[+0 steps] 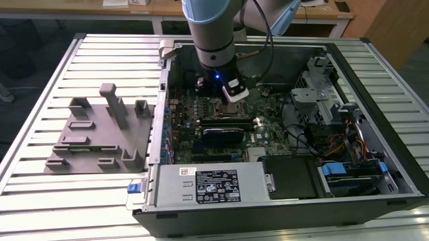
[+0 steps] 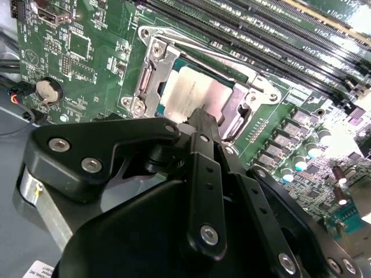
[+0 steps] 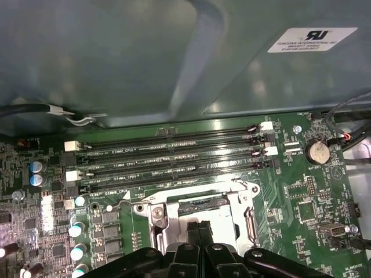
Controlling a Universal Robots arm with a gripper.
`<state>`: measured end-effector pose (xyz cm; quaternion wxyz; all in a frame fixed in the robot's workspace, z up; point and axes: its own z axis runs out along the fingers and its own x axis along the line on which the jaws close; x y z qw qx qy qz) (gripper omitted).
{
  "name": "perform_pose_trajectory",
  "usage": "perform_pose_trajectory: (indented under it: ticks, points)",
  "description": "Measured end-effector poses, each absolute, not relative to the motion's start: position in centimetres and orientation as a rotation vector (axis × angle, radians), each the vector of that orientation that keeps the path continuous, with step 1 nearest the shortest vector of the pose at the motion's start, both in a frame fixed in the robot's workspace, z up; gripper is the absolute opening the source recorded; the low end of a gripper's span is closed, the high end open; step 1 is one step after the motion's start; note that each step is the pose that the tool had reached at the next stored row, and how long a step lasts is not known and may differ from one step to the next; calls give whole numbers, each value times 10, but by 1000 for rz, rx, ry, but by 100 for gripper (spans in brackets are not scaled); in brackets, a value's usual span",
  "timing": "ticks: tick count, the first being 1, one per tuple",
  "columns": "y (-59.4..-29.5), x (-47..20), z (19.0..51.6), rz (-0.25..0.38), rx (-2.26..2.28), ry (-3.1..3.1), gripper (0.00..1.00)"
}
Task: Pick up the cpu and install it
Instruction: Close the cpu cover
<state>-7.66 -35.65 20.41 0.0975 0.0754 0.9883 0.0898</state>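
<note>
Open computer case on a slatted table, seen in the exterior view. A grey fixture stands on the table beside the case, toward the exterior view's left. The robot arm reaches down into the case over the motherboard. At the case's near end we see a grey power supply bearing a black-and-white label.

In the second wrist view, we find the cpu, its silvery top facing up, lying flat inside the metal-framed socket on the motherboard. The gripper hangs directly over the cpu's edge with its black fingers brought together. Nothing is clamped between them. We cannot tell whether the fingertips press on the chip or stop just above it.

In the first wrist view, the two fingers appear side by side, with only a thin seam between them, in front of the socket frame. Just beyond the socket run four parallel memory slots, all unfilled. A coin cell battery sits on the board near one end of the slots, and a cluster of upright capacitors lies near the other end. Behind the slots rises the case's grey metal wall.
</note>
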Motion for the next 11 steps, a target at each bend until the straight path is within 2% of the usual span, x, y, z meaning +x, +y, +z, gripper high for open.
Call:
perform_pose_trajectory:
  ticks: [7,11]
  points:
    - [-358,-77,202,328,244,2920,11]
    - [-359,-77,200,341,255,2917,11]
